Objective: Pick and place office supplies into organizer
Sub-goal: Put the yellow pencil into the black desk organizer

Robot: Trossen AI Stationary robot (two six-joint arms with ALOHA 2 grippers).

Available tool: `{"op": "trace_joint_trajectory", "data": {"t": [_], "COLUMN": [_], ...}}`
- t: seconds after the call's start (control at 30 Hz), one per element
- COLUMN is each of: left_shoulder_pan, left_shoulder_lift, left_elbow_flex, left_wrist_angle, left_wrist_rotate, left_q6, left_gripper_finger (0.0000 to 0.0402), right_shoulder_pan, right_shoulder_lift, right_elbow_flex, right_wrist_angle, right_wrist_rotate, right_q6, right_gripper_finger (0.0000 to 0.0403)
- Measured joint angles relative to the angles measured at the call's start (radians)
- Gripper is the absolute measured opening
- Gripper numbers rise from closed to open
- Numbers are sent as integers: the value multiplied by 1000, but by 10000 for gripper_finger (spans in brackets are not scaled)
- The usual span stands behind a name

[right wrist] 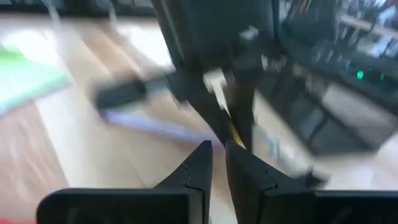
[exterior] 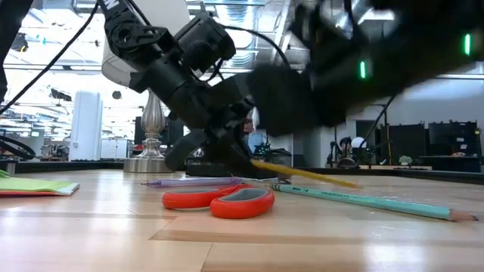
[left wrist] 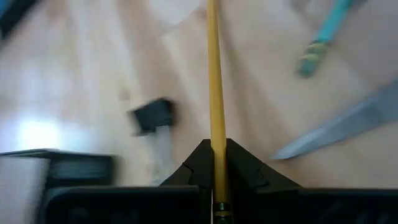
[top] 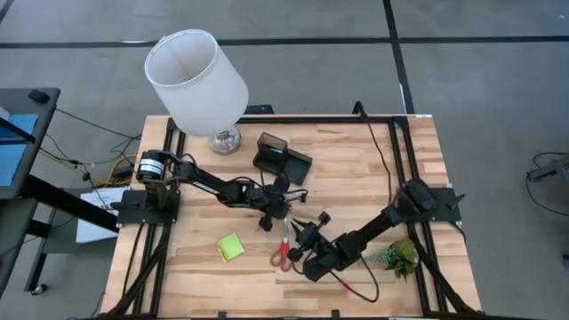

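Yellow wooden pencil point(left wrist: 216, 93): clamped between the fingers of the left pincer point(left wrist: 215, 155), its free end slanting down toward the butcher-block wooden desk point(top: 356, 169), near the middle of the top.

Red-handled scissors point(exterior: 219, 201): flat on the desk, just beside the left pincer, blades pointing toward the small black plastic organizer point(top: 282, 157).

Thin teal pencil point(exterior: 363, 201) and thin purple pen point(exterior: 193, 181): lying on the desk on either side of the scissors.

Lime-green sticky-note pad point(top: 231, 247): flat on the desk toward the front edge, apart from the scissors.

Organizer: standing near the back of the desk, beside the silver base of the white-shaded lamp point(top: 196, 80).

Right pincer point(right wrist: 218, 155): low over the desk in front of the left pincer, fingers narrowly apart with nothing between them.

Small green spiky plant point(top: 402, 258): near the right edge of the desk.
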State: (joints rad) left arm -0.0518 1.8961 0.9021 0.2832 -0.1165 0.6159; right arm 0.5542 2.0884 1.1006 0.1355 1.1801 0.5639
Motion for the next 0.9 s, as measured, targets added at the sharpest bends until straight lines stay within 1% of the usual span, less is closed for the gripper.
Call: {"op": "trace_joint_trajectory", "data": {"t": [0.1,0.17,0.23,0.3,0.4,0.5,0.57,0.63,0.7,0.8,0.87,0.9], "left_shoulder_pan": [-17,-31,-45,-52,-50,-47,-44,-36,-27,-5,16,28], "left_shoulder_lift": [-43,-75,-107,-127,-140,-140,-140,-139,-139,-139,-139,-139], "left_elbow_flex": [38,86,152,236,369,489,555,611,667,718,730,731], "left_wrist_angle": [-99,-195,-326,-468,-711,-921,-1039,-1163,-1283,-1436,-1499,-1521], "left_wrist_rotate": [-135,-260,-406,-544,-699,-850,-930,-980,-1006,-1004,-991,-980], "left_q6": [106,209,326,445,575,646,653,639,611,568,517,492], "left_gripper_finger": [7,7,7,7,7,7,7,7,7,7,7,7], "right_shoulder_pan": [22,38,54,66,79,92,94,96,96,92,92,92], "right_shoulder_lift": [-71,-125,-175,-219,-256,-254,-250,-230,-213,-187,-172,-161], "right_elbow_flex": [17,19,19,19,19,19,18,21,15,23,13,14], "right_wrist_angle": [-1,-16,-69,-155,-265,-354,-420,-449,-513,-521,-568,-550], "right_wrist_rotate": [38,65,85,83,74,63,43,8,-29,-52,-58,-58], "right_q6": [-121,-169,-175,-139,-30,82,158,245,310,378,401,405], "right_gripper_finger": [41,35,27,19,10,5,3,3,3,3,3,3]}}
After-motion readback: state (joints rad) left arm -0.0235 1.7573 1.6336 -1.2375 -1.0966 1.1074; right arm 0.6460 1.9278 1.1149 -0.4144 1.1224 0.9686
